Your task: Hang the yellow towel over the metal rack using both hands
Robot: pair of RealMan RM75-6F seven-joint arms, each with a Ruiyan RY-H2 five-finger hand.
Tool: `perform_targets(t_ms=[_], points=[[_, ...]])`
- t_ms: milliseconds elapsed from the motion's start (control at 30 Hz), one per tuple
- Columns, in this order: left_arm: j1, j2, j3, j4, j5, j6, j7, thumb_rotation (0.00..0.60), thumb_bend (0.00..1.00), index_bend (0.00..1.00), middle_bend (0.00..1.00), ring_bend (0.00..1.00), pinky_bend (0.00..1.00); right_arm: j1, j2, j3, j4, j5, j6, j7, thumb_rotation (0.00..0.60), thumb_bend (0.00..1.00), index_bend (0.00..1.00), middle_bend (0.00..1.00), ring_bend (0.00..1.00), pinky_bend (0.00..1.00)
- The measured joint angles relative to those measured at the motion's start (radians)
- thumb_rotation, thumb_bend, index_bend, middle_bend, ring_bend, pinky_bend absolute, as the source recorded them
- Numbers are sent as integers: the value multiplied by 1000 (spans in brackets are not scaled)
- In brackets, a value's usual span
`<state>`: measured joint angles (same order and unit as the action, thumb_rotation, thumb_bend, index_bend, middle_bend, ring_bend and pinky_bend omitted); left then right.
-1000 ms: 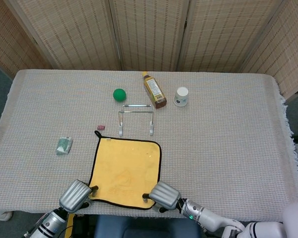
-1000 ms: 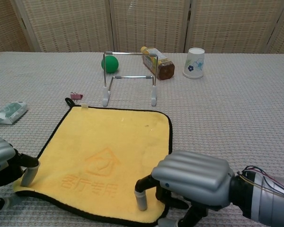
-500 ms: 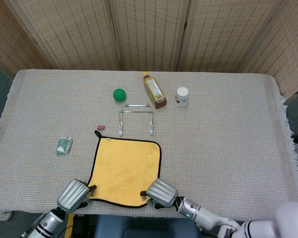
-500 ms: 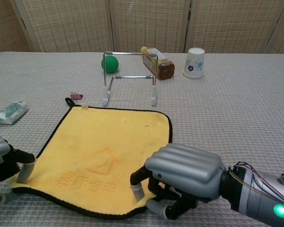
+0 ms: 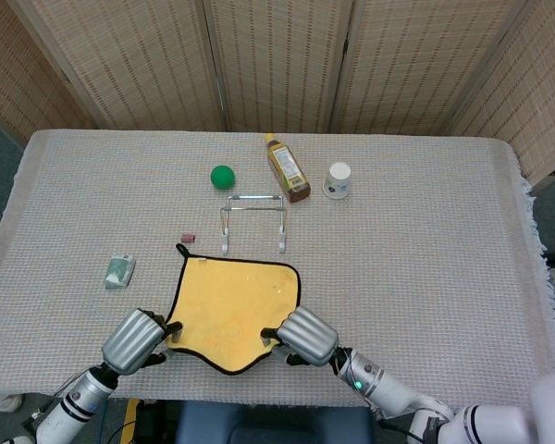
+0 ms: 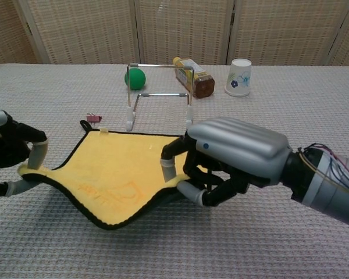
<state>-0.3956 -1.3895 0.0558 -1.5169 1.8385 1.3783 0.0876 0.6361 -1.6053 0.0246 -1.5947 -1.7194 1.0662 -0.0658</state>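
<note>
We have the towel (image 6: pixel 113 174) pinched at its near corners by our left hand (image 6: pixel 9 154) and right hand (image 6: pixel 232 160), near edge raised; the rack (image 6: pixel 160 96) stands beyond them, bare.

We had left hand (image 6: pixel 11 154) at near left, knuckles up, fingers curled, thumb under, pinching near-left corner of yellow towel (image 5: pixel 231 310) and holding it off table. Left forearm ran back toward lower left edge in head view. Our right hand (image 6: pixel 230 160) sat at near right, back of hand upward, fingers (image 6: pixel 167 168) pressed against thumb, pinching near-right corner of towel, also lifted. Right forearm ran back to lower right, green light showing at wrist.
</note>
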Motion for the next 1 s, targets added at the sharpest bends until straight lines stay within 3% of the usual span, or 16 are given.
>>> perform_targets(t_ms=[300, 567, 833, 1000], points=[[-114, 78, -160, -95, -59, -27, -61, 600, 377, 665, 1000, 844, 897, 11, 127, 110, -81, 39, 68, -14, 600, 554, 766, 917, 1000, 1000], [-212, 114, -284, -129, -211, -128, -75, 600, 377, 665, 1000, 844, 897, 27, 198, 215, -117, 122, 96, -71, 600, 554, 766, 917, 1000, 1000], [-334, 99, -396, -122, -375, -251, -66, 600, 377, 663, 1000, 844, 896, 54, 224, 290, -83, 219, 96, -127, 600, 555, 766, 917, 1000, 1000], [-395, 84, -429, -73, -460, -326, -33, 600, 377, 663, 1000, 842, 896, 78, 219, 316, -21, 275, 85, -144, 600, 555, 766, 917, 1000, 1000]])
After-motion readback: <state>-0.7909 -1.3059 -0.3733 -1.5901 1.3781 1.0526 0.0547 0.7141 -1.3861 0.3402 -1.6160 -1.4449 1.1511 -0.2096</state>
